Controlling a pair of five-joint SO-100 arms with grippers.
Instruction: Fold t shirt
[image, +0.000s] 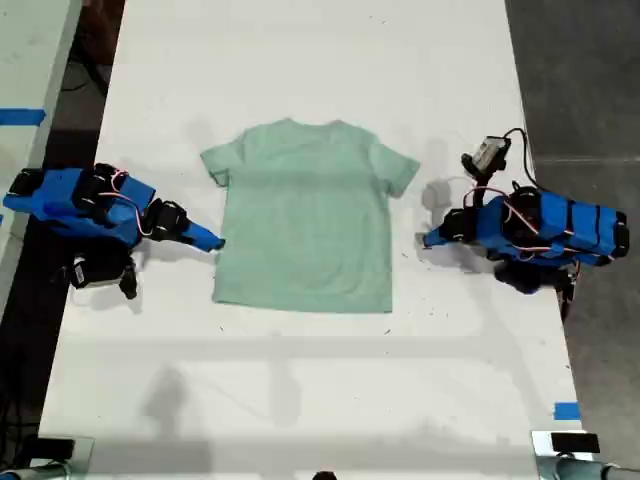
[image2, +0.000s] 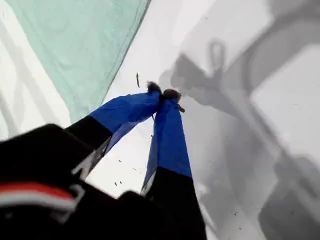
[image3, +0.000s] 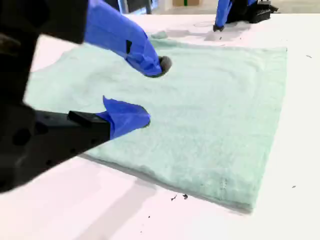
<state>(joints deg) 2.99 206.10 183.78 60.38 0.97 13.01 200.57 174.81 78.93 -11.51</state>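
The pale mint t shirt (image: 305, 215) lies flat and face up mid-table, neck toward the far edge. My second gripper (image: 207, 238) is at the shirt's side edge on the exterior view's left. In its wrist view it is open (image3: 150, 92), jaws spread just above the cloth (image3: 210, 110), holding nothing. My first gripper (image: 430, 240) rests on the bare table a little off the shirt's other side, on the exterior view's right. It is shut (image2: 165, 94) with its tips together, gripping nothing, and the shirt (image2: 75, 45) lies beside it.
The white table (image: 300, 380) carries both arm bases at its side edges. A small grey camera with a cable is mounted on the arm on the exterior view's right. Blue tape (image: 567, 410) marks the near corner there. Dark floor lies beyond both sides.
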